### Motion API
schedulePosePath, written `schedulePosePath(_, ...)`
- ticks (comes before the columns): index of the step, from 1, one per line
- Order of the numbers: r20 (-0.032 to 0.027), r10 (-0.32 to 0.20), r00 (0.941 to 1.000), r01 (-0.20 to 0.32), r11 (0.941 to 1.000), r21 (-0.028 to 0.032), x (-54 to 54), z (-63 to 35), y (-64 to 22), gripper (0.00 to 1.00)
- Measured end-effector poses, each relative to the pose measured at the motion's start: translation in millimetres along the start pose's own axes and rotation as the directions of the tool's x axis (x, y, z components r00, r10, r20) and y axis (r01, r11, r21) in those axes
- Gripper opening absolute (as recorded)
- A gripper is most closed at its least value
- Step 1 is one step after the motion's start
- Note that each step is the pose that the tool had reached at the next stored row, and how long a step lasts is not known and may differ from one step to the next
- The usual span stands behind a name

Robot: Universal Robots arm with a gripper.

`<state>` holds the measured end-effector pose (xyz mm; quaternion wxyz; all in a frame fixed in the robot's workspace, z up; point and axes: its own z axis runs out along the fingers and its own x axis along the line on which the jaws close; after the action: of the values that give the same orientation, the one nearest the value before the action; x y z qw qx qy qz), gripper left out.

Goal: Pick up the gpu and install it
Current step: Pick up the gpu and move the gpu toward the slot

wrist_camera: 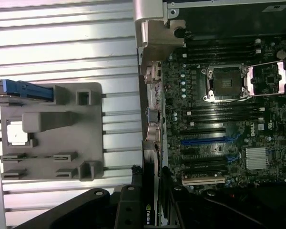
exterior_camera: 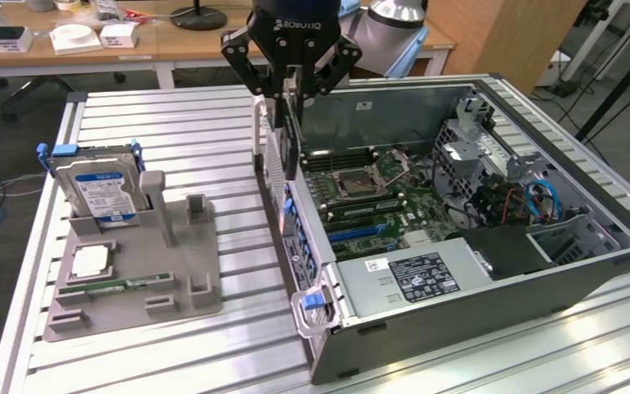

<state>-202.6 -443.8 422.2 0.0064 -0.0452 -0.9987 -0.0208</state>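
Note:
The gpu (exterior_camera: 283, 123) hangs edge-on and upright in my gripper (exterior_camera: 289, 92), which is opening at its top edge. Its long silver bracket (exterior_camera: 259, 135) points down beside the rear wall of the open computer case (exterior_camera: 512, 279). The card hovers over the rear edge of the motherboard (exterior_camera: 376, 193), above the case floor and apart from the blue expansion slots (exterior_camera: 350, 232). In the wrist view the card's dark cooler (wrist_camera: 149, 212) sits between my black fingers (wrist_camera: 133, 188), with the blue slot (wrist_camera: 205, 141) ahead on the board.
A grey parts holder (exterior_camera: 140, 283) at the exterior view's left carries a silver hard drive (exterior_camera: 102, 190), a processor chip (exterior_camera: 92, 262) and a green memory stick (exterior_camera: 118, 286). The case's power supply (exterior_camera: 413, 279) and drive cages (exterior_camera: 490, 180) stand inside. Desks stand behind.

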Motion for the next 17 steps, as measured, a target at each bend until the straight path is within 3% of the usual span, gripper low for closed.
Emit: schedulePosePath(17,0.0000,0.000,1.0000,0.000,1.0000,-0.0001,-22.9,-0.2,2.1,0.26)
